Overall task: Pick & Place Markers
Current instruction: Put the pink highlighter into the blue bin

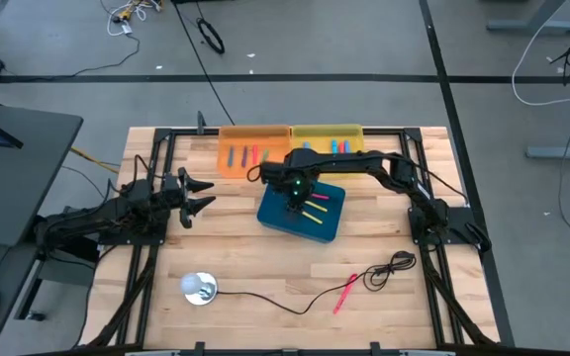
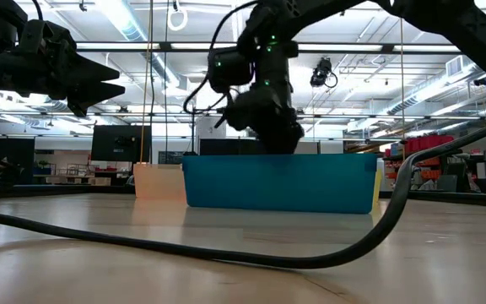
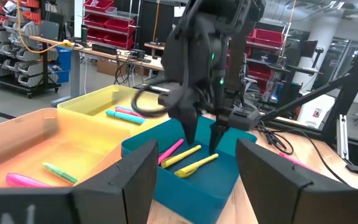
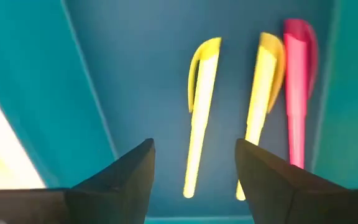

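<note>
My right gripper (image 1: 294, 205) hangs open over the blue tray (image 1: 275, 220), pointing down. Two yellow markers (image 4: 199, 112) and a pink one (image 4: 297, 81) lie flat on the tray floor. Its fingers (image 3: 191, 127) stand a little above them, clear of them. In the right wrist view one yellow marker shows between the fingertips, below them. More markers lie in the orange tray (image 1: 234, 166) and the yellow tray (image 1: 310, 133). One pink marker (image 1: 345, 293) lies on the table near the front. My left gripper (image 1: 206, 195) waits open and level at the table's left.
The orange and yellow trays stand side by side behind the blue tray. A black cable (image 1: 285, 302) runs along the near part of the table from a white round object (image 1: 199, 288) to a coil (image 1: 389, 269). Bare wood lies between my left gripper and the blue tray.
</note>
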`<state>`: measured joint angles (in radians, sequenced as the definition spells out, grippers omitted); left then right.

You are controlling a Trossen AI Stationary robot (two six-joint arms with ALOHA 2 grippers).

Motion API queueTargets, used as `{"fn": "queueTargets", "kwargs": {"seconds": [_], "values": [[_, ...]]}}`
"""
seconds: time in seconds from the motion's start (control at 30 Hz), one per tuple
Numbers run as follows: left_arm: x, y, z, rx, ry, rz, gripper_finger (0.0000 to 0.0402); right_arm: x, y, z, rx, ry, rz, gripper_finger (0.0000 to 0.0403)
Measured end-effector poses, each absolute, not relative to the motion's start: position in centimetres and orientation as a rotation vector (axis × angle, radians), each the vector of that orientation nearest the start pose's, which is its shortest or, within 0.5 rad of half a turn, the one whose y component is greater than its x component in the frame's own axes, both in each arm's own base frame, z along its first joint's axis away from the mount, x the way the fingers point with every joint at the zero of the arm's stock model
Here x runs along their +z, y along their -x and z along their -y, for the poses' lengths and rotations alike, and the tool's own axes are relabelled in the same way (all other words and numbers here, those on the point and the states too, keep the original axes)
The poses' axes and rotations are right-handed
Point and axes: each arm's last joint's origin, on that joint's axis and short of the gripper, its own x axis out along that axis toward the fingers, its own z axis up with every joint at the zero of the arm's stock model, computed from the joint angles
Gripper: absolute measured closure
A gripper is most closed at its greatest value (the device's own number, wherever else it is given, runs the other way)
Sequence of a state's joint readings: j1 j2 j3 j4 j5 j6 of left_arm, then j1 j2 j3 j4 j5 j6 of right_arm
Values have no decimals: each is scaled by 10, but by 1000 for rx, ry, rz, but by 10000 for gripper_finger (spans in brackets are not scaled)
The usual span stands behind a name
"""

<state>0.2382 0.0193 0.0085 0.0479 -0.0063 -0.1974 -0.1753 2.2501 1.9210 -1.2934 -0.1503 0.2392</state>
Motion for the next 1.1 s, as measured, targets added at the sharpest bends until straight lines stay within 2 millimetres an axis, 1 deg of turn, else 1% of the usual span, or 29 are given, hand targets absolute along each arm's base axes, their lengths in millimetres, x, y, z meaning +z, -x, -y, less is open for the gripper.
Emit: {"fn": "queueTargets", "kwargs": {"seconds": [0.17, 0.37, 0.63, 0.73, 0.9, 0.97, 1.1], "values": [[170, -96, -23, 240, 192, 61, 179, 211, -422, 70, -345, -579, -1552, 184], [170, -95, -23, 240, 192, 61, 179, 233, -418, 63, -494, -744, -1461, 184], [169, -96, -23, 240, 193, 61, 179, 251, -418, 49, -661, -966, -1336, 184], [170, -96, -23, 240, 192, 61, 179, 254, -420, 41, -725, -1059, -1293, 184], [170, -96, -23, 240, 192, 61, 179, 259, -422, 20, -817, -1205, -1232, 184], [170, -96, -23, 240, 192, 61, 179, 260, -426, 11, -807, -1260, -1201, 184], [170, -96, -23, 240, 192, 61, 179, 262, -433, -4, -757, -1310, -1148, 184]]}}
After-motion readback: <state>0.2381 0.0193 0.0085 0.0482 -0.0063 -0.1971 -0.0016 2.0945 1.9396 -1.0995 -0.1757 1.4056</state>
